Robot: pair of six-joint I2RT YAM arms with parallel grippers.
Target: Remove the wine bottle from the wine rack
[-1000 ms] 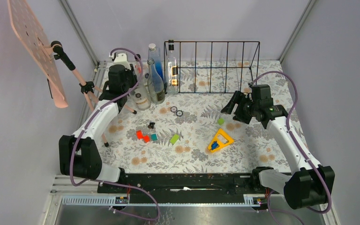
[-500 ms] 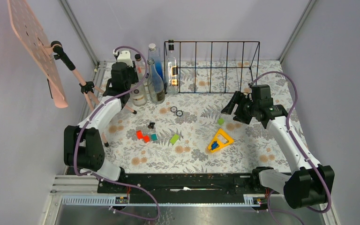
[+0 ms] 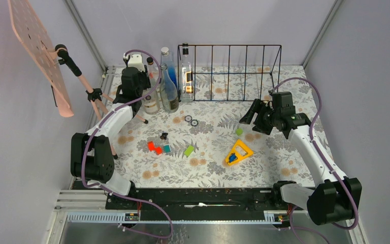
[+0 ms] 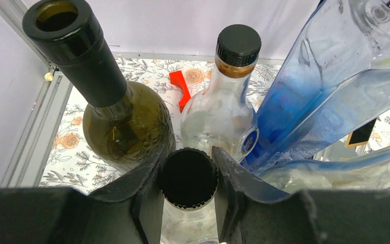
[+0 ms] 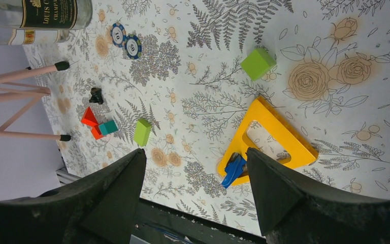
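Gripping a bottle in a crowd

The left gripper [image 4: 188, 162] clamps a capped bottle [image 4: 187, 223] just left of the wine rack [image 3: 229, 72], crowded by a dark green bottle [image 4: 127, 127], a clear bottle [image 4: 218, 112] and a blue bottle [image 4: 315, 86]. Tilting it may topple them. The right gripper [image 5: 195, 152] gapes, empty. I count one rack, one racked bottle [image 3: 186, 76] in its leftmost bay, and at least four outside.

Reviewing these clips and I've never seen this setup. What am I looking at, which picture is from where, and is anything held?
Two robot arms are bolted at the near edge of a floral-patterned table. The wide picture looks down from above; the other two come from wrist cameras. The left hand is shut on the black-capped neck of a clear glass bottle, among other bottles beside the black wire rack. The right hand is open, holding nothing, near a yellow plastic triangle and small coloured blocks.
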